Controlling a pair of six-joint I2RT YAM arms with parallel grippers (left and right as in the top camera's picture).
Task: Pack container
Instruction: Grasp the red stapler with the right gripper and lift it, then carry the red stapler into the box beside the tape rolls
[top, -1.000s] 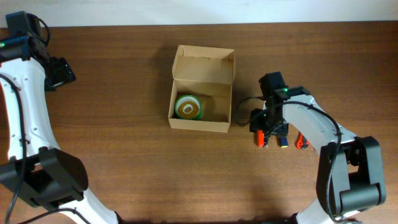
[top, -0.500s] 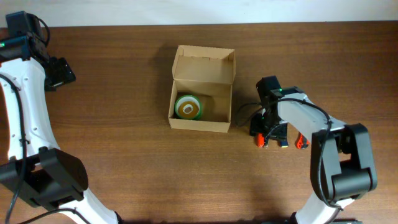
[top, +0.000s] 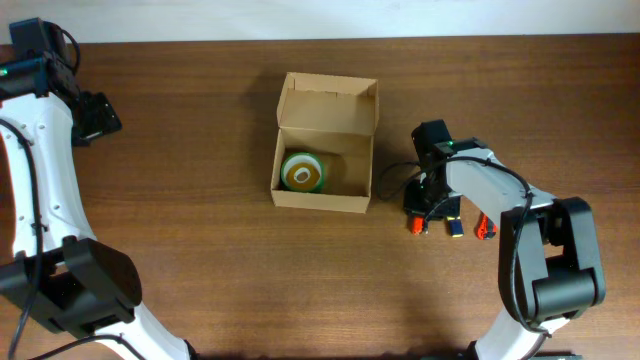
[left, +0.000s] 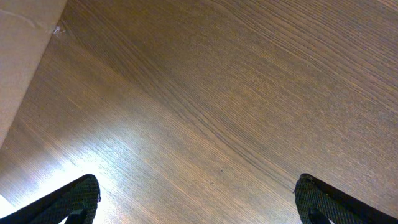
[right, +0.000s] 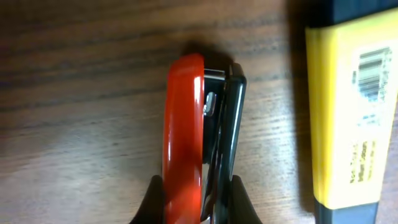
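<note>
The container (top: 350, 198), a tan cardboard box, stands open at mid-table with its flap lid (top: 330, 100) raised at the far side. A green tape roll (top: 303, 172) lies inside it. To the right of the box, my right gripper (top: 431, 213) is down at the table, shut on a red and black stapler (right: 198, 124); its dark fingertips (right: 154, 198) press both sides of it. A yellow marker (right: 348, 106) lies just right of the stapler. My left gripper (left: 199, 205) is open over bare wood at the far left (top: 95, 117).
A small red item (top: 485, 228) lies on the table right of the marker (top: 453, 228). In the left wrist view a pale tan surface (left: 18, 56) borders the wood at the upper left.
My right gripper has closed on the stapler, after the arm shifted slightly over it. The left arm has not moved.
</note>
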